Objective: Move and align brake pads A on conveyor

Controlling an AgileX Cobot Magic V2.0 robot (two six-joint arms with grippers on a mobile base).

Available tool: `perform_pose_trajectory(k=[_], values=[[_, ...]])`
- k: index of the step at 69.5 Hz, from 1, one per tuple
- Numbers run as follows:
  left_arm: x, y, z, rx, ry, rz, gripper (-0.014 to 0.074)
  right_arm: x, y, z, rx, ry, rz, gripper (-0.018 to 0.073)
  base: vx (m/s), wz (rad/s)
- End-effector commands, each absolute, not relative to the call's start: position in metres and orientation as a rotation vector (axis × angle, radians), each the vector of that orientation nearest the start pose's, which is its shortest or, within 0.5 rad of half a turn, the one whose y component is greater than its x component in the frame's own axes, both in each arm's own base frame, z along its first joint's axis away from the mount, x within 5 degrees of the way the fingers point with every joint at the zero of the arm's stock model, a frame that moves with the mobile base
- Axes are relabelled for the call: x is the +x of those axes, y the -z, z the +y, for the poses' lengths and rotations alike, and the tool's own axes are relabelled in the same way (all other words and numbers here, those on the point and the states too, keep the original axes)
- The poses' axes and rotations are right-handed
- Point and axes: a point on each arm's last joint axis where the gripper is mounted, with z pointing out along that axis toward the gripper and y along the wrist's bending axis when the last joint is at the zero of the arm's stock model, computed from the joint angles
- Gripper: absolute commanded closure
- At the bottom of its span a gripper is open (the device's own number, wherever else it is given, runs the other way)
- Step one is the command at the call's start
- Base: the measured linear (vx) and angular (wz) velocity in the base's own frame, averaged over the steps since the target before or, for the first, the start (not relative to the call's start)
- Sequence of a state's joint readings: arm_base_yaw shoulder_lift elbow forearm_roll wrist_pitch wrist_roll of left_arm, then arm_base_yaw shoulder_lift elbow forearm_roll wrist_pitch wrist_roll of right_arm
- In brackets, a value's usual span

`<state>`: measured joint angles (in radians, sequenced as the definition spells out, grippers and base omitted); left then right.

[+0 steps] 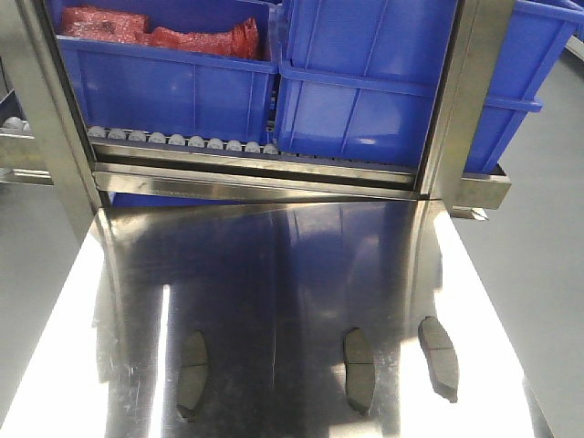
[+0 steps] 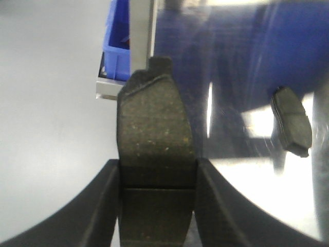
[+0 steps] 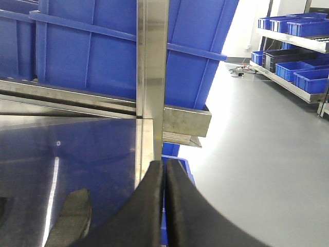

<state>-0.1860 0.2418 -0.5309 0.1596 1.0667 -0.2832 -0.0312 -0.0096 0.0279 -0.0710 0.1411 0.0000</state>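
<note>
Brake pad [image 2: 154,123] in left pincer [image 2: 157,167] beside tabletop [image 2: 252,180] edge

Item 1: left blue bin [image 1: 164,87], standing above a row of small grey rollers [image 1: 182,140] and holding red bagged goods [image 1: 160,32].

Item 2: right blue bin [image 1: 365,100], just beside the first and larger.

Item 3: steel upright [image 1: 456,100] crossing in front of the right bin, with a second upright [image 1: 55,109] at far left.

Item 4: polished steel tabletop [image 1: 274,274], reflecting the bins.

Item 5: plain grey floor [image 1: 547,228].

Item 6: background shelving [image 3: 288,82] carrying further blue bins [image 3: 300,23] and one black bin [image 3: 280,55], with cables [image 3: 239,69] on the floor nearby.
</note>
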Motion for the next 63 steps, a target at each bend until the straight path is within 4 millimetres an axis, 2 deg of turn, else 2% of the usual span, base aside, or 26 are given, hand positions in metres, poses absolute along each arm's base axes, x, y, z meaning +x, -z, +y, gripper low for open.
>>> perform_pose_trajectory(k=[1,9,63], values=[[0.0345,-0.2925,0.0044,0.037,0.036,2.130,0.0603,0.0564,-0.1949,-0.0023,-0.032,0.091,1.569,0.0571,0.00,0.00],[0.0325,-0.2924,0.0042,0.097,0.013,2.108,0.0603,0.0564,-0.1949,-0.0023,-0.032,0.091,1.569,0.0571,0.00,0.00],[0.0322,-0.2935,0.0042,0.097,0.015,2.104,0.0602,0.0564,-0.1949,-0.0023,-0.032,0.091,1.569,0.0571,0.00,0.00]])
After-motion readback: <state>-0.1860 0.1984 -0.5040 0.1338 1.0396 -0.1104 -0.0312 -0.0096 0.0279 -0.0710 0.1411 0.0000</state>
